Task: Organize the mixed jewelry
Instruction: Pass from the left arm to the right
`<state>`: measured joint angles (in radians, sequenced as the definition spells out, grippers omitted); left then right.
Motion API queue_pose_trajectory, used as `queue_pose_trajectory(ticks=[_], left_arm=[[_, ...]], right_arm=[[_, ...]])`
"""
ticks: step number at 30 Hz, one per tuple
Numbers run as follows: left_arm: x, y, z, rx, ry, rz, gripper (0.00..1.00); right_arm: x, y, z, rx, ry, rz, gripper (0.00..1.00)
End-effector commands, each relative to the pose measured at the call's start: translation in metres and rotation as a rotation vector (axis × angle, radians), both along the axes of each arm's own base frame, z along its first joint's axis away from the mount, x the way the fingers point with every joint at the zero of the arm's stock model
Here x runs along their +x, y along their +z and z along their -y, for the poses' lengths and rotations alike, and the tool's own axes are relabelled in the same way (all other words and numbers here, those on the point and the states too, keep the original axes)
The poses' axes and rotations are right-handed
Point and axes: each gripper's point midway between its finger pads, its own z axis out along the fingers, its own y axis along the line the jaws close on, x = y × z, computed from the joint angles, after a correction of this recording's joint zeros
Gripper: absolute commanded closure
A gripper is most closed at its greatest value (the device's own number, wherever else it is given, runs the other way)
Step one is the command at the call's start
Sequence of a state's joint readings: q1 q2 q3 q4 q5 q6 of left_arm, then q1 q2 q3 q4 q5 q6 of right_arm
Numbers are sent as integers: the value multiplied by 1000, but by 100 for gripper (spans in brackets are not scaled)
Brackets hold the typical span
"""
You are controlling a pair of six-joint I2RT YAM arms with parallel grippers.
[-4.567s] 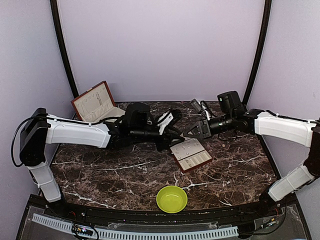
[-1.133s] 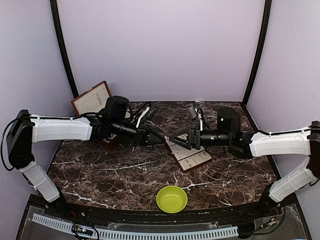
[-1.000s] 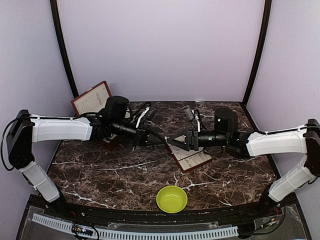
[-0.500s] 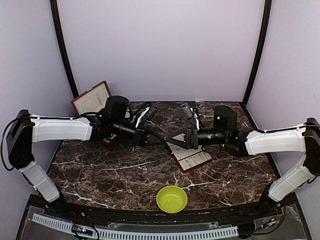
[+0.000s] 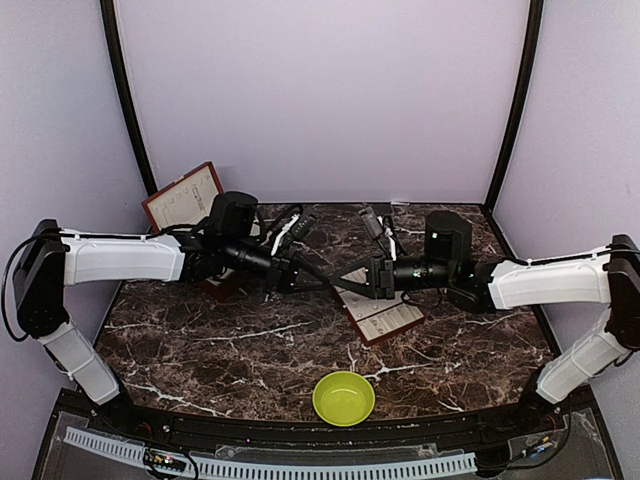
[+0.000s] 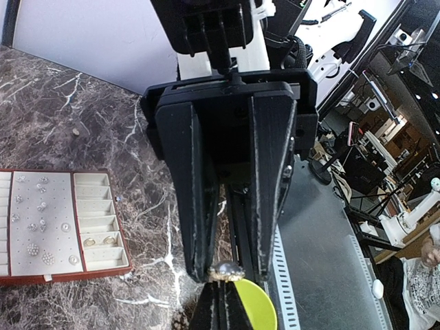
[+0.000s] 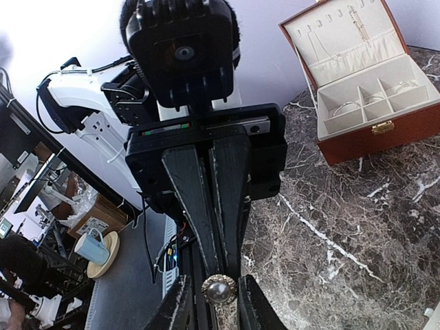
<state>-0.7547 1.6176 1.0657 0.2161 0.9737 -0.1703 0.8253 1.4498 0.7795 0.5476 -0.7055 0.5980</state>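
Observation:
A small round jewelry piece (image 7: 220, 289), a pearl in a silvery rim, hangs in mid-air above the table. My left gripper (image 6: 221, 284) is shut on it at the very fingertips. My right gripper (image 7: 214, 294) faces the left one tip to tip, with one finger on each side of the piece and only a sliver of gap. In the top view the two grippers, left (image 5: 326, 281) and right (image 5: 352, 280), meet just left of the tray (image 5: 375, 338). Several tiny pale pieces (image 6: 41, 227) lie in the tray's rows. Thin wire hoops (image 7: 347, 106) rest in the box (image 7: 371, 130).
The red-brown hinged box (image 5: 185, 205) stands open at the back left, behind my left arm. A lime-green bowl (image 5: 344, 397) sits near the front edge, below the grippers. The marble table (image 5: 220, 350) ends at a dark rail in front.
My right gripper has slid left to meet the left gripper's tips, and its jaws have widened around the pearl piece. The left arm has held still over the last second.

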Motion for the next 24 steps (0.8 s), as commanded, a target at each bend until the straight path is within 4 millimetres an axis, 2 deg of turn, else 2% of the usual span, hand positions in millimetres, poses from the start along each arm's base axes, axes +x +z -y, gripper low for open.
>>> queue_pose_trajectory(ticks=[1,16,17,22,24], left_arm=[[3,15,2,-39,-5,30,100],[7,10,3,-22,14,29,100],[7,9,3,-19,15,29,98],[10,7,3,-3,32,35,66],[12,6,2,2,44,47,57]], right_arm=[[0,16,-6,34,5,48,79],[11,11,0,12,-81,54,85],[13,11,1,10,-92,55,85],[23,6,8,-19,-160,51,86],[29,5,14,-27,-191,50,86]])
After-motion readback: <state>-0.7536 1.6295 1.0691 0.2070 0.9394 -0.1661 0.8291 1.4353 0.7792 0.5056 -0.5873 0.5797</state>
